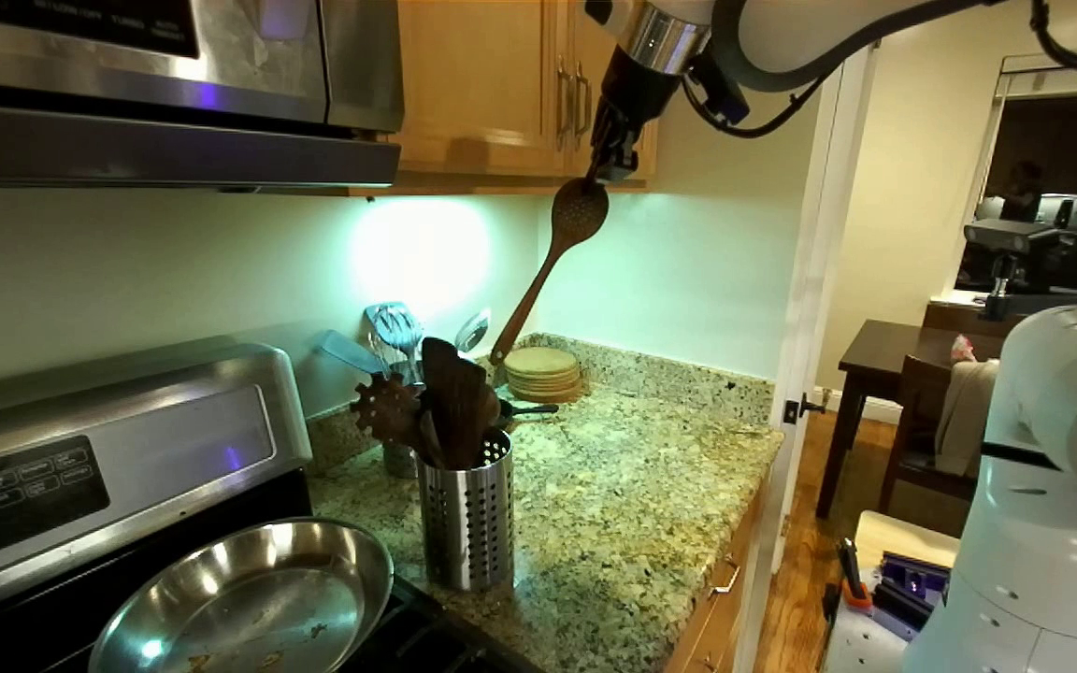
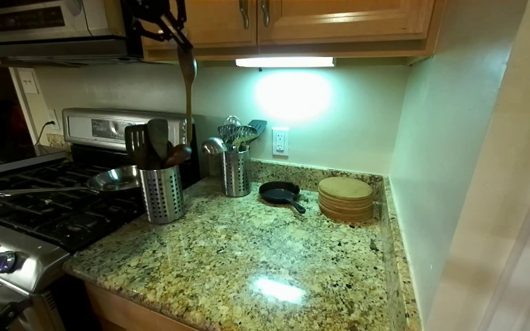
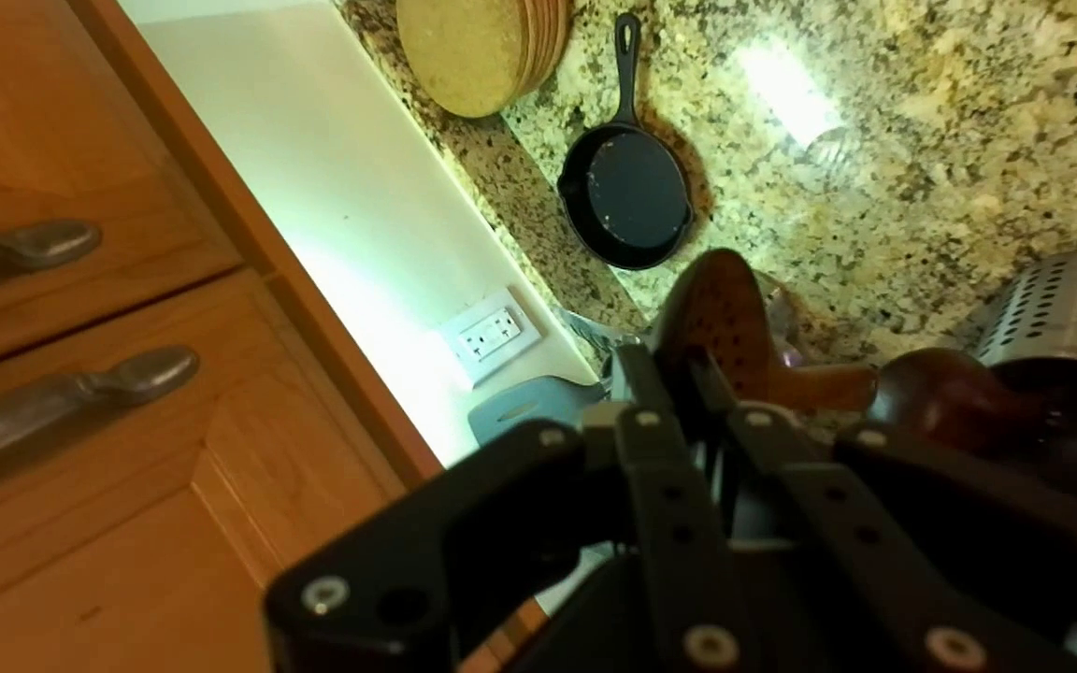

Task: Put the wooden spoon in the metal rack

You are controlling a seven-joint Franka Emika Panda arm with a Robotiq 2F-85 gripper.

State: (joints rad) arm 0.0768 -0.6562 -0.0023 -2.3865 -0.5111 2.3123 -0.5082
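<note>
My gripper (image 1: 608, 173) is shut on the rim of the perforated bowl of the wooden spoon (image 1: 579, 217), high above the counter. The spoon hangs bowl up, its handle slanting down, and in an exterior view the handle of the spoon (image 2: 189, 101) ends near the utensil heads. A perforated steel cylinder, the metal rack (image 2: 163, 195), stands on the counter beside the stove with several dark wooden utensils in it. In the wrist view the fingertips of the gripper (image 3: 674, 369) pinch the bowl of the spoon (image 3: 730, 322), while the rack (image 3: 1076, 308) lies at right, partly cut off.
Behind the rack a similar steel holder (image 2: 236, 174) carries metal utensils. A small black pan (image 2: 279, 192) and a stack of round boards (image 2: 345, 197) sit near the wall. The steel frying pan (image 1: 249, 598) rests on the stove. Wooden cabinets (image 2: 348, 23) hang close to the gripper.
</note>
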